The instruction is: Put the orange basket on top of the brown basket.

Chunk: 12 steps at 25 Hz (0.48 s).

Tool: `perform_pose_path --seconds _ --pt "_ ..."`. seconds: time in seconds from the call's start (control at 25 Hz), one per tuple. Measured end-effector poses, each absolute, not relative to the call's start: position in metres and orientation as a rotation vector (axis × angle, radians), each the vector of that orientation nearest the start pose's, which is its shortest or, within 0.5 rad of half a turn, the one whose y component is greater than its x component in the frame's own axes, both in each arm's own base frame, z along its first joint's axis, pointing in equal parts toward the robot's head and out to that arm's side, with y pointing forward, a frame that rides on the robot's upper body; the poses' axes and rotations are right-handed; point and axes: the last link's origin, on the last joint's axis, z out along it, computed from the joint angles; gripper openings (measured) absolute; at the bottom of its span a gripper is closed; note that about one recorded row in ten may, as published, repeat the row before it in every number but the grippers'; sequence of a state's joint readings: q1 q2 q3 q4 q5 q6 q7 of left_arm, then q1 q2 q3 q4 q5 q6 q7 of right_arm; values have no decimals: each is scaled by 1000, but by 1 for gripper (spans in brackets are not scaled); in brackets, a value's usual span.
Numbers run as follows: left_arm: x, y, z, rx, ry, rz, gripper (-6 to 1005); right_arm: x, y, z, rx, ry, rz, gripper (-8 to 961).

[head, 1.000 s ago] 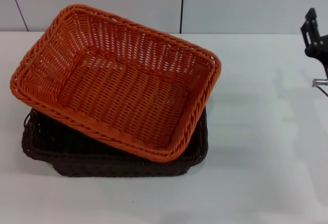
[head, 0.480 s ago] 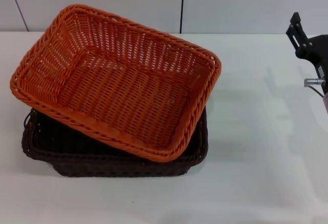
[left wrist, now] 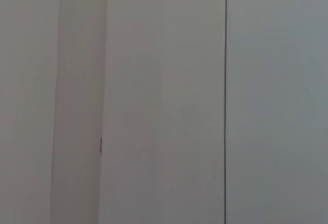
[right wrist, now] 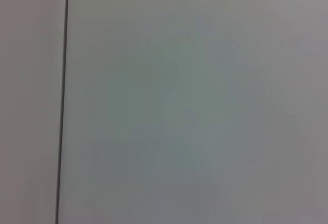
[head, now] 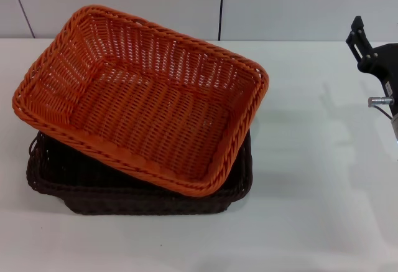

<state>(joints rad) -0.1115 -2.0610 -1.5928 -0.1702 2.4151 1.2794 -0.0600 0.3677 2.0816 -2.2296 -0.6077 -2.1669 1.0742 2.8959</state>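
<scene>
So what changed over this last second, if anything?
Only the right arm moved: the right pincer at the head view's right edge came further into view, toward the baskets, then nearly stopped. The orange basket stayed put, skewed on top of the brown basket. Nothing was gripped or released.

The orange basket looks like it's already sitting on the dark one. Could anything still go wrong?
The orange basket rests skewed and tilted on the brown basket, overhanging at its left and right corners rather than nested, so a bump might tip it. The right gripper hangs at the table's right edge, well clear; a careless move could still nudge the stack.
</scene>
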Motion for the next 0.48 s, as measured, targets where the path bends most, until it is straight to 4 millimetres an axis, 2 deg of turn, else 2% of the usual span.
perform_pose_path --seconds 0.48 --pt "-455 193 96 -823 -641 -403 791 256 350 -21 -1473 440 773 826"
